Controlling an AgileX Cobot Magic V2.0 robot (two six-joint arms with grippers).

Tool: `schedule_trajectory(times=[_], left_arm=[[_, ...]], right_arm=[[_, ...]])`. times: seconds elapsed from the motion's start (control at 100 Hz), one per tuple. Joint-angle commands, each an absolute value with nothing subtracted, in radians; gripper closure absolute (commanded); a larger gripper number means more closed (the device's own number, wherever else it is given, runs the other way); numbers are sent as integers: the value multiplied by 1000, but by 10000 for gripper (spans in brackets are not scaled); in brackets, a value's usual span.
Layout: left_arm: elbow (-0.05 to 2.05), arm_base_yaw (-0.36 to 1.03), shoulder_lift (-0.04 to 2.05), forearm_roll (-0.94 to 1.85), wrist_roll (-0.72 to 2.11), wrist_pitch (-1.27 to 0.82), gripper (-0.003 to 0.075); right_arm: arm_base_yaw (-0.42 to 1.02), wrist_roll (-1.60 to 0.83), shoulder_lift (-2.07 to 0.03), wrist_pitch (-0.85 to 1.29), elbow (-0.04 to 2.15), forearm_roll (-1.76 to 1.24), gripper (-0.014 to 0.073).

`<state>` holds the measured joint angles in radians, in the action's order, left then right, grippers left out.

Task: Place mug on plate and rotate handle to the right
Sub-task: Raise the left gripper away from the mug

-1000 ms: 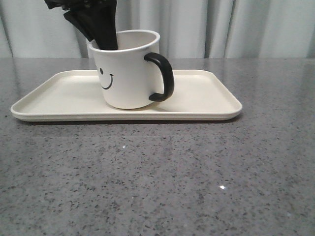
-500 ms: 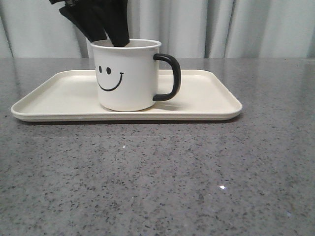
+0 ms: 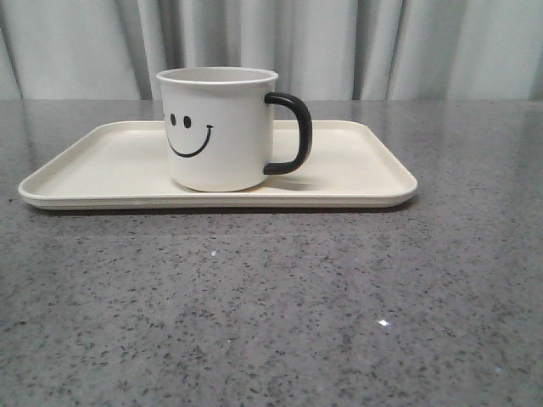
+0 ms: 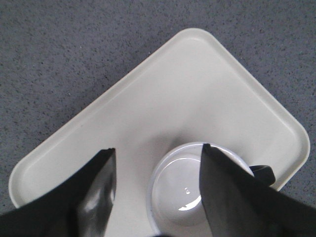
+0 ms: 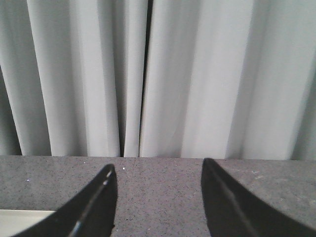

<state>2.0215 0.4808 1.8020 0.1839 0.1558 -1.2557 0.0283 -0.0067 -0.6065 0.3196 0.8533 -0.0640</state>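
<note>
The white mug [image 3: 219, 129] with its black smiley face stands upright on the cream plate [image 3: 356, 170], near the middle of the plate's front edge. Its black handle [image 3: 290, 134] points to the right in the front view. From the left wrist view I look down into the mug [image 4: 182, 190], with a bit of the handle [image 4: 263, 173] showing past one finger. My left gripper [image 4: 158, 150] hangs open above the mug, holding nothing. My right gripper [image 5: 159, 170] is open over bare table, away from the mug. Neither gripper shows in the front view.
The plate [image 4: 197, 94] lies on a grey speckled table [image 3: 271, 305]. A pale curtain [image 3: 339, 42] closes off the back. A corner of the plate [image 5: 22, 219] shows beside one finger in the right wrist view.
The left gripper let go of the mug's rim and rose out of the front view. The mug went from tilted to flat on the plate and turned, smiley now facing front.
</note>
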Motion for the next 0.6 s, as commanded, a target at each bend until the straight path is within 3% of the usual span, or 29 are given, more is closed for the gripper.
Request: schedule_trajectory(times=[0.0, 0.59], left_arm=[[2065, 489, 1716, 184, 154, -1264, 344], [2065, 484, 1407, -228, 123, -1264, 344]], right_arm=[[28, -12, -616, 241, 888, -61, 190], [28, -12, -616, 241, 888, -61, 190]])
